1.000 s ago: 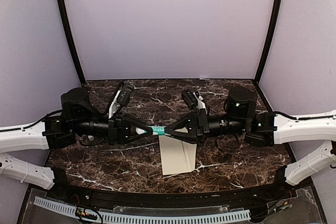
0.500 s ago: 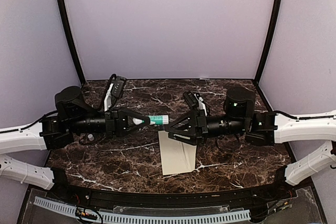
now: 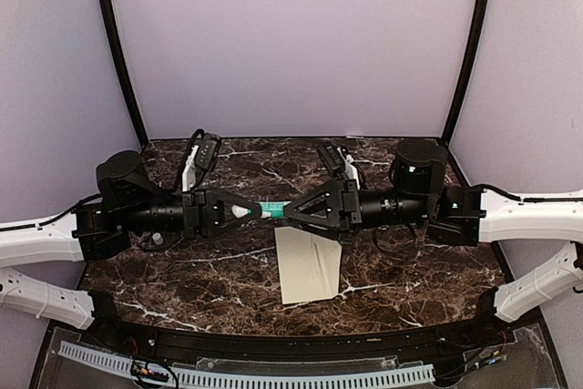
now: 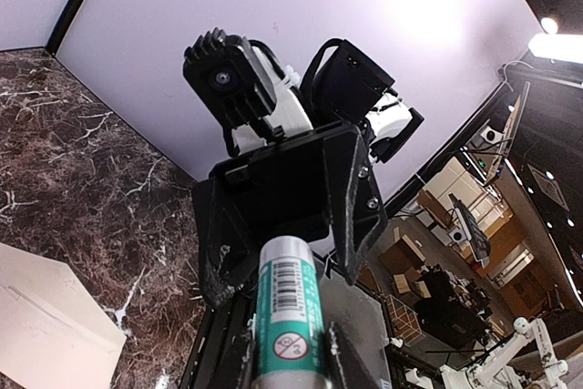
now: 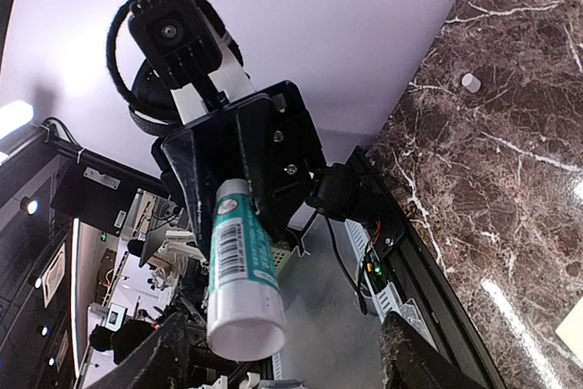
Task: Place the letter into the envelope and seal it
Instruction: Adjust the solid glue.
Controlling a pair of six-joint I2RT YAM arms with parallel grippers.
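My left gripper (image 3: 244, 211) is shut on a teal glue stick (image 3: 270, 209) and holds it level above the table; in the left wrist view the stick (image 4: 286, 302) sits between my fingers. My right gripper (image 3: 290, 211) faces it, open, with its fingers on either side of the stick's white capped end (image 5: 242, 330) without touching it. The envelope (image 3: 308, 263), a narrow cream rectangle with a diagonal flap line, lies flat on the table below the grippers; a corner of it shows in the left wrist view (image 4: 46, 325). The letter is not seen as a separate sheet.
The dark marble table (image 3: 228, 280) is walled by lilac panels at the back and sides. A small white round object (image 5: 470, 82) lies on the marble on the left arm's side. A black rail and a white cable tray (image 3: 273, 375) run along the near edge.
My left gripper raised the glue stick a little. My right gripper dipped, then rose and came back level round the stick's free end.
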